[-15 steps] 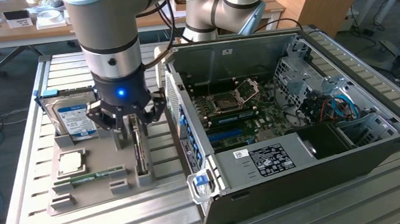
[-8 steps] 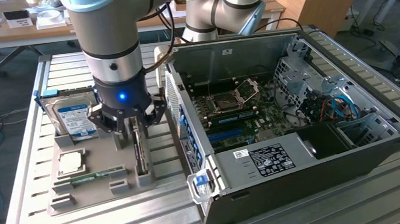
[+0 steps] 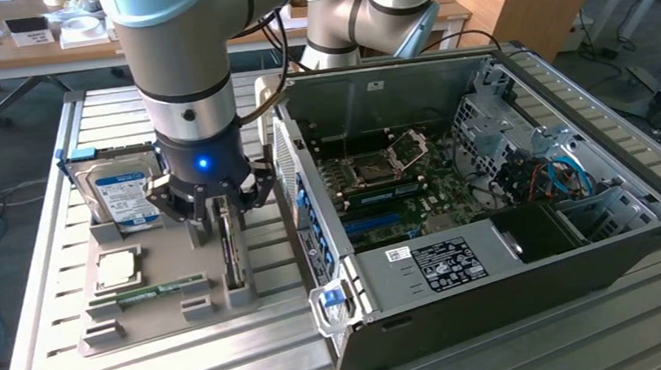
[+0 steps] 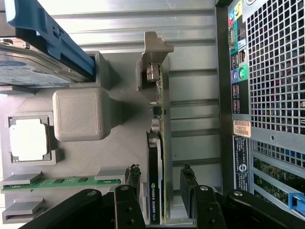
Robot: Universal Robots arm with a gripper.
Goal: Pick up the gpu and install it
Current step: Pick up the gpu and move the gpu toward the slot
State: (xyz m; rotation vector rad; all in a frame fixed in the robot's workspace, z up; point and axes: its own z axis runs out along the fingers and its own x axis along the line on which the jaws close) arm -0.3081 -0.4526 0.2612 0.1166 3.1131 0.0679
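Straddling the gpu [image 4: 154, 157], the pincer [image 4: 161, 175] stands with its jaws apart. One of its fingers [image 4: 134, 180] is on each side of the card, and neither pad touches it.

Position: the gpu stands on edge in its slot in the tray [image 3: 154, 324], directly beneath the pincer. Its bracket [image 4: 153, 62] is at the end away from the fingers.

Finding: the gap between pad and card looks wider on the case [image 3: 488, 270] side than on the other. The pincer is judged slightly off-centre.

Recommendation for the grasp in hand:
- Centre over the card so both pads meet it together. Otherwise the nearer pad is likely to push the card askew in its slot.
- The pads should bear on the black cover, clear of the bare board edge and its small components.
- Close slowly and squarely, since the card is thin and could twist.

How deep the fingertips sit along the card cannot be told.

Clearance: the hard drive [image 3: 122, 195] and the memory stick [image 4: 62, 182] lie on the side of the pincer away from the case, well apart from the fingers.
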